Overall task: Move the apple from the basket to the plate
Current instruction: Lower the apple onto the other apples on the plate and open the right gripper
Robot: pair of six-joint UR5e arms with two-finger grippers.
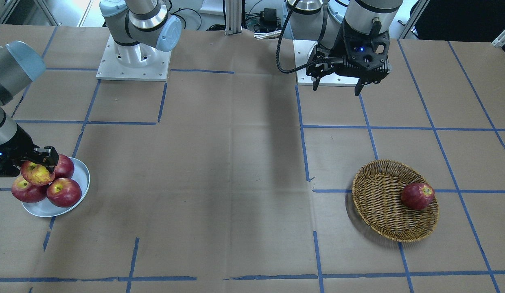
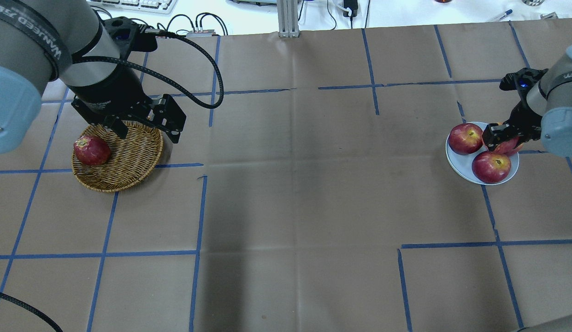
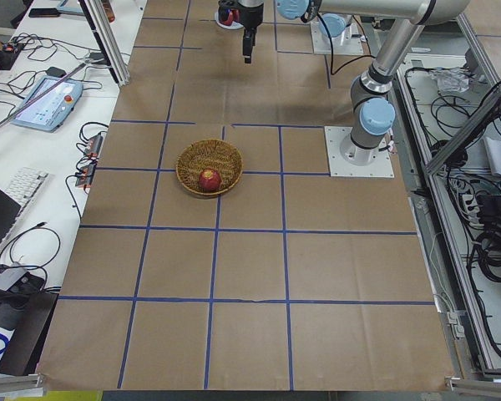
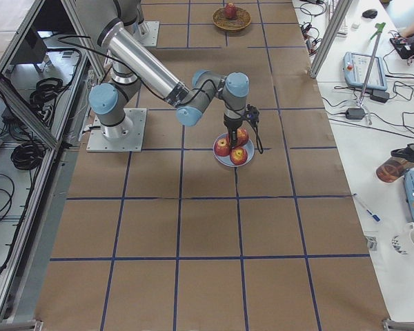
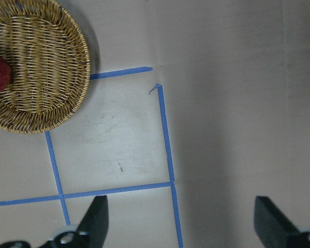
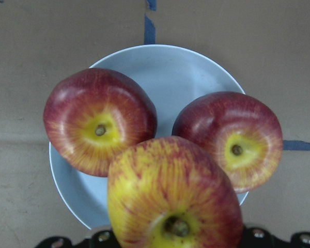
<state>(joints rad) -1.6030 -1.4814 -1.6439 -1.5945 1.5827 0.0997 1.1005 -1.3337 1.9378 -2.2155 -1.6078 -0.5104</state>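
Observation:
My right gripper point(image 1: 38, 165) is shut on the apple point(image 1: 36, 173), red streaked with yellow, and holds it over the pale blue-grey plate point(image 1: 82, 176). In the right wrist view the apple point(image 6: 170, 191) sits low in the frame, over the plate point(image 6: 170, 77). I cannot tell if it touches the apples beneath it. The wicker basket point(image 1: 378, 191) stands far across the table. My left gripper point(image 2: 148, 136) is open and empty, high above the table beside the basket. Its fingers point(image 5: 95, 219) frame bare paper beside the basket point(image 5: 41, 67).
Three darker red apples lie on the plate, one nearest the camera point(image 1: 64, 192). Two of them show in the right wrist view point(image 6: 98, 121). One dark red apple point(image 1: 417, 196) lies in the basket. Brown paper with blue tape lines covers the table point(image 2: 290, 184).

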